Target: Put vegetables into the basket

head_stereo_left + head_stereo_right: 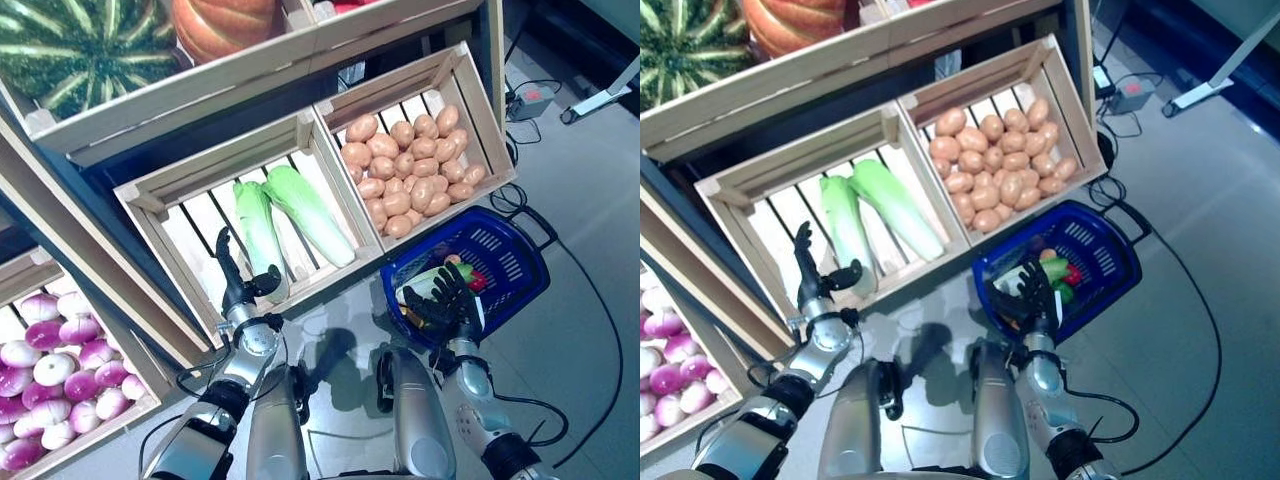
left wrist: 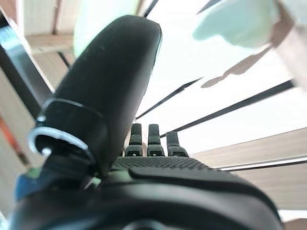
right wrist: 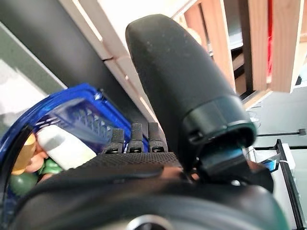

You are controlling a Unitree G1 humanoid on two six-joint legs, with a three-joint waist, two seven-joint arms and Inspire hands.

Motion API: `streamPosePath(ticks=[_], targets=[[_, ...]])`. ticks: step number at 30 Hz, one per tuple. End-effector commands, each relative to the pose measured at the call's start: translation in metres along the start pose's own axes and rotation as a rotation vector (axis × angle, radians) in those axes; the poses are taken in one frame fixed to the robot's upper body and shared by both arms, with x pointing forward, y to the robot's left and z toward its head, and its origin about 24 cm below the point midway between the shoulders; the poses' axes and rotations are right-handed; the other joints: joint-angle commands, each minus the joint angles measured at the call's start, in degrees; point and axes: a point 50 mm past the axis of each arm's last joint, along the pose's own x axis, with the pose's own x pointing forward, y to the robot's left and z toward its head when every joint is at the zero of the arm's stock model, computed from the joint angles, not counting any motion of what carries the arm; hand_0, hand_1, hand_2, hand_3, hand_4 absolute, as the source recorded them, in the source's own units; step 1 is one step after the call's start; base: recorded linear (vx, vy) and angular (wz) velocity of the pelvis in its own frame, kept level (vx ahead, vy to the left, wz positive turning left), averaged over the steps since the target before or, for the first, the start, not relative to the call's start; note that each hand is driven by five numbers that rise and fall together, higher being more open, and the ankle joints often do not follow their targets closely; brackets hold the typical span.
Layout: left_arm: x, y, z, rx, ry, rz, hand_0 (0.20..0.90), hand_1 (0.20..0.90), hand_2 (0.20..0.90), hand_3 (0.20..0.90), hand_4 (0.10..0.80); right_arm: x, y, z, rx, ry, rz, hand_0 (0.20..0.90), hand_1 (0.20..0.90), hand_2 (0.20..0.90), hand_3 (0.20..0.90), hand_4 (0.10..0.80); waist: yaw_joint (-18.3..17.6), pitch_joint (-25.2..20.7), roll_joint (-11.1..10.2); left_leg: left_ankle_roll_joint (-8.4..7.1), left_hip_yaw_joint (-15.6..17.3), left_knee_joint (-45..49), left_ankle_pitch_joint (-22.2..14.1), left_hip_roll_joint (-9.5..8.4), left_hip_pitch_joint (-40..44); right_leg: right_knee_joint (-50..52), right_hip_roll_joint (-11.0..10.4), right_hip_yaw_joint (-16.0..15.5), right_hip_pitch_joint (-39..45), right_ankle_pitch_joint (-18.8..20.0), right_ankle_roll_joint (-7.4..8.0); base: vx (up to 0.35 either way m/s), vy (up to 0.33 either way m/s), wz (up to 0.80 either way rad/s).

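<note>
Overhead, on the upper shelf, sit a striped melon (image 1: 85, 45) and an orange pumpkin (image 1: 225, 22). Below them two wooden crates stand side by side: the right crate (image 1: 478, 95) is filled with potatoes (image 1: 410, 170), and the left crate (image 1: 150, 195) holds two cabbages (image 1: 290, 215) lying on its slats, one just beside the other. Off to the robot's left, a lower crate holds white-and-purple turnips (image 1: 55, 370). A blue basket (image 1: 510, 260) stands on the floor just in front of the potato crate, with a black handle folded out past its far side; inside it lie a pale vegetable, something green and something red.

The left hand (image 1: 238, 285) is raised at the front edge of the cabbage crate, fingers straight and empty, thumb stretched toward the nearer cabbage and close to its lower end; whether it touches cannot be told. The right hand (image 1: 445, 300) hangs over the near rim of the basket, fingers spread and relaxed, holding nothing, just above the vegetables already inside.
</note>
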Motion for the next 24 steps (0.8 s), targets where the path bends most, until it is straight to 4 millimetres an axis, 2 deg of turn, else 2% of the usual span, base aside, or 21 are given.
streamPosePath(ticks=[1,2,12,18,24], targets=[[0.012,-0.006,0.033,-0.106,-0.1,0.044,0.9,0.9,0.9,0.9,0.8,0.005,0.016,0.04,0.053,-0.219,0.04,0.9,0.9,0.9,0.9,0.8,-0.7,-3.0,0.7,1.02,-0.6,2.5,-4.0,1.33,0.7,-0.9,-2.6,1.7,2.2,1.7,0.22,0.0,0.0,0.0],[0.014,-0.005,0.034,-0.114,-0.095,0.048,0.9,0.9,0.9,0.9,0.8,0.006,0.017,0.041,0.047,-0.217,0.038,0.9,0.9,0.9,0.9,0.8,-0.7,-2.7,0.7,0.77,-0.9,4.4,-6.0,1.66,0.2,1.1,-2.5,2.0,1.5,-0.1,0.64,-0.056,0.02,-0.04],[0.044,0.008,0.039,-0.198,0.064,0.096,0.9,0.9,0.9,0.9,0.8,0.018,0.019,0.053,0.04,-0.236,0.005,0.9,0.9,0.9,0.9,0.8,-2.1,-1.4,0.1,0.25,-1.9,11.8,-7.6,2.86,-8.0,7.4,-1.6,3.1,-6.7,-1.6,0.89,-0.039,0.016,-0.07],[0.067,0.013,0.062,-0.185,0.041,0.063,0.9,0.9,0.9,0.9,0.8,0.026,0.021,0.064,0.04,-0.253,0.018,0.9,0.9,0.9,0.9,0.8,-3.4,-0.4,-0.4,0.01,-2.7,15.6,-8.0,3.81,-14.1,11.0,-0.8,3.6,-12.5,-2.1,0.89,-0.098,-0.01,-0.03],[0.092,0.036,0.069,-0.106,0.097,0.106,0.9,0.9,0.9,0.9,0.8,0.034,0.02,0.075,0.035,-0.276,0.019,0.9,0.9,0.9,0.9,0.8,-4.3,0.1,-0.5,-0.08,-3.4,18.8,-8.2,4.72,-19.1,14.2,0.1,4.6,-17.1,-2.6,0.76,-0.059,0.005,-0.14]])
